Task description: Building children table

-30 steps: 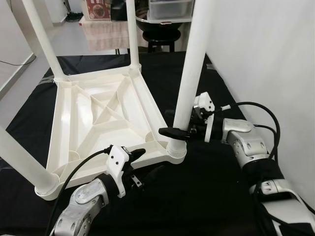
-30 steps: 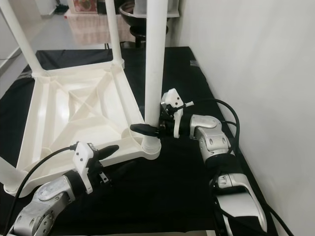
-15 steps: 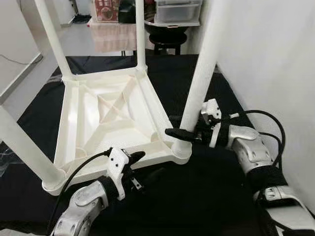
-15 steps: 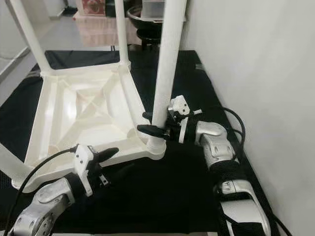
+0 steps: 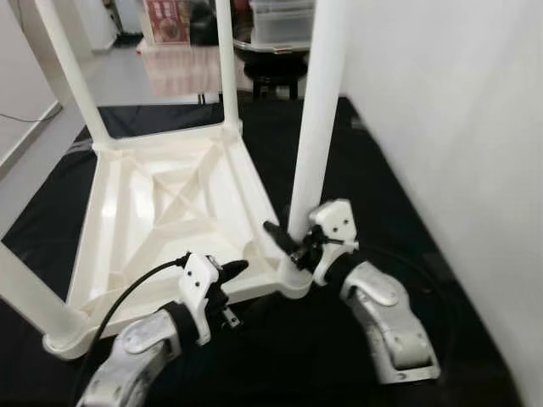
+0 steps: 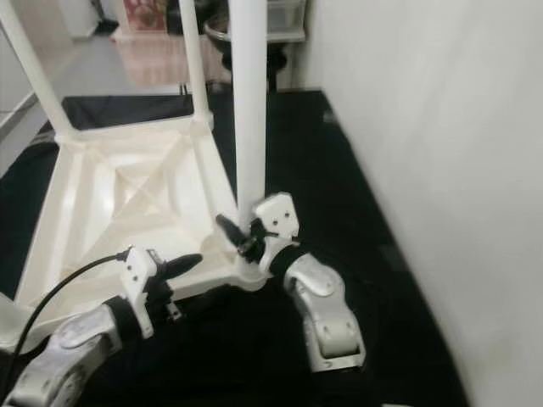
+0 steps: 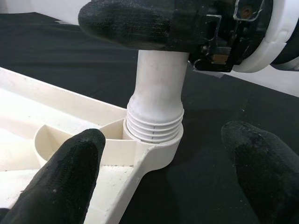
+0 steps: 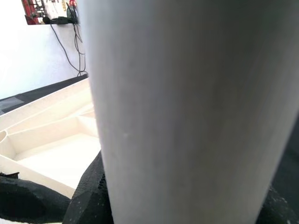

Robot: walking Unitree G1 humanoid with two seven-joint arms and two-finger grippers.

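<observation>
Table top (image 5: 170, 212): upside down on the mat (image 5: 441, 254), underside facing up, out in front of the robot.
Near right leg (image 5: 316, 127): upright in the socket (image 5: 293, 275) at the top's near right corner.
Far legs (image 5: 225, 59): two more stand at the far corners, left and right.
Near left leg (image 5: 25, 292): leans out of the near left corner.
Right gripper (image 5: 293, 242): just right of the near right leg, jaws closed around it low down, right above the socket.
Left gripper (image 5: 233, 284): at the top's near edge, left of the socket, jaws apart.
Wall (image 5: 441, 110): runs along the right side of the mat.
Stool (image 5: 276, 68): behind the mat, past the far right leg.
</observation>
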